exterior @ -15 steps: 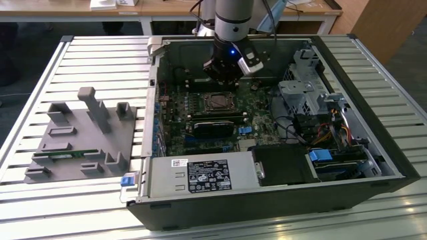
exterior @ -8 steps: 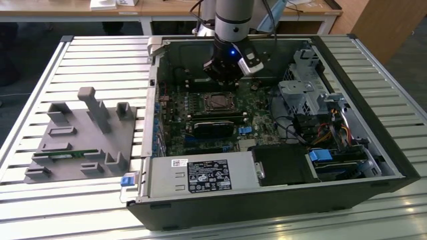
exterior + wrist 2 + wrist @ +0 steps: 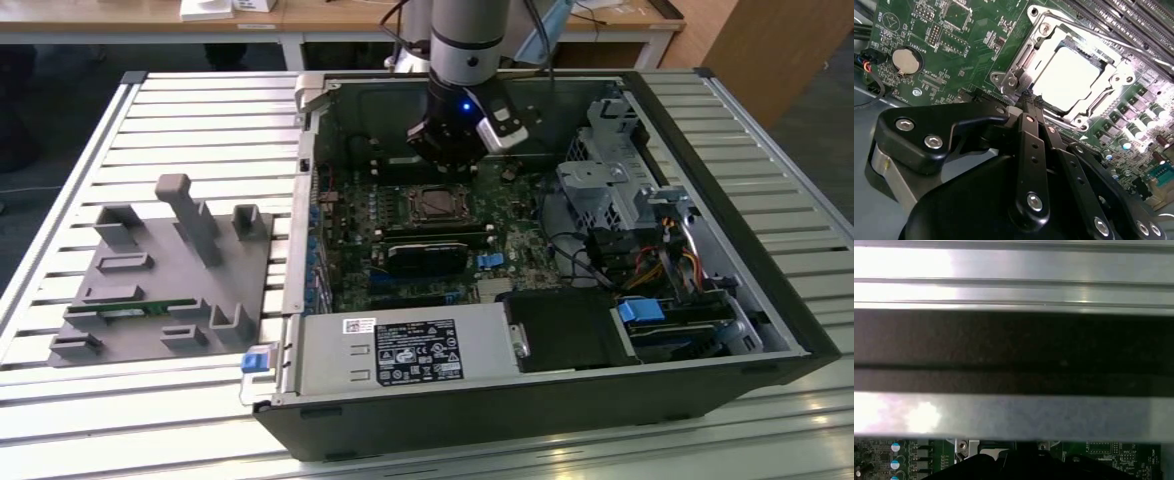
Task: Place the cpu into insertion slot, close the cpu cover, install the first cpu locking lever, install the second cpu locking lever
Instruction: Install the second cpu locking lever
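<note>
The cpu (image 3: 1073, 75) sits in the slot, cover (image 3: 1024, 60) down; my gripper (image 3: 1031, 101) is clenched empty beside it.

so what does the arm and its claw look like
The arm is a silver-grey tube ending in a black wrist with a small blue light and a cable trailing behind. The claw is matte black, built of jointed links held by silver screws, tapering to narrow fingertips.
</note>
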Robot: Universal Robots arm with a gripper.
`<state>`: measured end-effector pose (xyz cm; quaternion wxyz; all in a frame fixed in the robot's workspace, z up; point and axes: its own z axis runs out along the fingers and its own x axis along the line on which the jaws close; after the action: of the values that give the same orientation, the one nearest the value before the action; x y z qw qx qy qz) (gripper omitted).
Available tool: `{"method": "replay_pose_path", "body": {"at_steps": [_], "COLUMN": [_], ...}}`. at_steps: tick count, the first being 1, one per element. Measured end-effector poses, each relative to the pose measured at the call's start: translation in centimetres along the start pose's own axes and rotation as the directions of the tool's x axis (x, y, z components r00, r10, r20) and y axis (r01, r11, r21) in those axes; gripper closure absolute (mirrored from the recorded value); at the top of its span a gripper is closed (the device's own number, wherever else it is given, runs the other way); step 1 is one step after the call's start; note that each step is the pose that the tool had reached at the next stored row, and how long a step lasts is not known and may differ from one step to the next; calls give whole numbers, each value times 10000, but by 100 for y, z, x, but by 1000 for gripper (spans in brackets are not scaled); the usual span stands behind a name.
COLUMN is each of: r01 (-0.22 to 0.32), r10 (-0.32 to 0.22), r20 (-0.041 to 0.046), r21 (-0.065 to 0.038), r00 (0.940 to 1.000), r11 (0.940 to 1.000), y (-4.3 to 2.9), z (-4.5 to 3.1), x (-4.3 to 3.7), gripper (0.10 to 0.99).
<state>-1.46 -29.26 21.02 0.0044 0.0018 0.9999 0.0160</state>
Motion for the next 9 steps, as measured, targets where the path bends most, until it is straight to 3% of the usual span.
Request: {"method": "replay_pose_path", "body": {"at_steps": [9], "r01": [-1], "r10": [1], "r20": [0], "r21": [-1], "r00": [10000], "r11": [10000], "y": [-92], "z": [-2], "x": [-1], "gripper": [980]}}
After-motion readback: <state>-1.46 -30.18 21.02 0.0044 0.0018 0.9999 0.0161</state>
